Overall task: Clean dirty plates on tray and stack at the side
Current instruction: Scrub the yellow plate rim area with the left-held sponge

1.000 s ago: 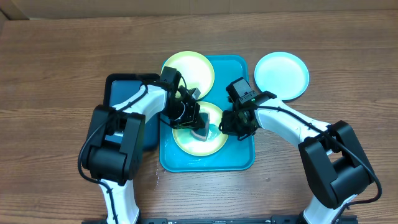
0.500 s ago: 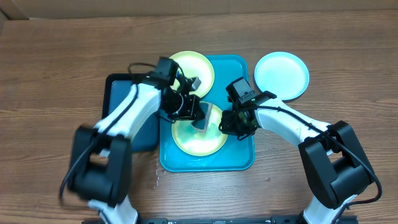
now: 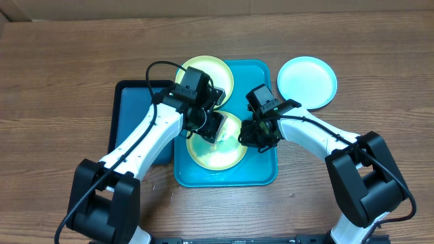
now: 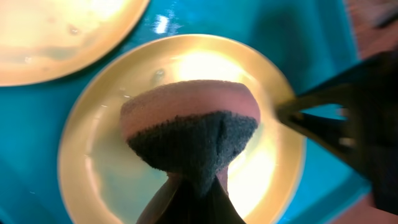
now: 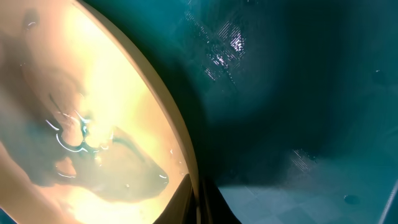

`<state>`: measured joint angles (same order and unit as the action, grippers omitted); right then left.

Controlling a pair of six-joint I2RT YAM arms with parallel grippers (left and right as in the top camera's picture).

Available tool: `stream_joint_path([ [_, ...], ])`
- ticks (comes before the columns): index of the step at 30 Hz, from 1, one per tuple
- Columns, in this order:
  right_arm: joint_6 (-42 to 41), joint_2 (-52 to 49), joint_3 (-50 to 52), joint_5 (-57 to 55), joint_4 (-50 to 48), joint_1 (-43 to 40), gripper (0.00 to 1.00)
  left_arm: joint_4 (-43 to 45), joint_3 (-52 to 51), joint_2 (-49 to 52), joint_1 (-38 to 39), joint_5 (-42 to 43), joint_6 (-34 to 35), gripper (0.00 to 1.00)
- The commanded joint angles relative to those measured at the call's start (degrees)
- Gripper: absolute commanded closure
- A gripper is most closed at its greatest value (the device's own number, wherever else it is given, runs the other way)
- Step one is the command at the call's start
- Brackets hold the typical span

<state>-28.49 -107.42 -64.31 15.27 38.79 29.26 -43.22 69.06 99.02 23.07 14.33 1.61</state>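
Note:
The turquoise tray [image 3: 266,171] holds two plates. My left gripper [image 3: 209,125] is shut on a sponge [image 3: 217,133], pink with a dark scouring face, and holds it over the near plate [image 3: 218,156]. The left wrist view shows the sponge [image 4: 189,124] above that plate's wet centre [image 4: 106,155], gripped by my fingers [image 4: 198,190]. My right gripper [image 3: 248,139] is shut on this plate's right rim, as the right wrist view shows [image 5: 198,200] with the rim [image 5: 177,143]. The second plate [image 3: 215,73] lies at the tray's far left. The third plate [image 3: 306,81] lies on the table, right of the tray.
A smaller dark navy tray [image 3: 132,115] lies against the turquoise tray's left side, under my left arm. Wooden table [image 3: 61,81] surrounds both trays. The turquoise tray's right part [image 5: 298,93] is bare.
My left arm has swung and the sponge has shifted slightly up and left over the near plate. My right gripper has stayed on the rim.

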Motion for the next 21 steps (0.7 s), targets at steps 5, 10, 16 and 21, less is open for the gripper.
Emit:
stream_joint_path([
  [5,0.02,0.15,0.35,0.2,-0.15,0.42,0.96,10.1,-6.58,0.61,0.26,-2.89,-2.49,0.96],
  [10,0.02,0.15,0.35,0.2,-0.02,0.42,0.96,18.71,-11.21,0.61,0.31,-2.69,0.2,0.96],
  [16,0.02,0.15,0.35,0.2,0.04,0.42,0.96,17.57,-11.45,0.59,0.31,-1.66,0.55,0.48],
  [21,0.0,0.15,0.35,0.2,0.02,0.42,0.96,15.1,-10.93,0.63,0.31,-1.09,0.57,0.49],
])
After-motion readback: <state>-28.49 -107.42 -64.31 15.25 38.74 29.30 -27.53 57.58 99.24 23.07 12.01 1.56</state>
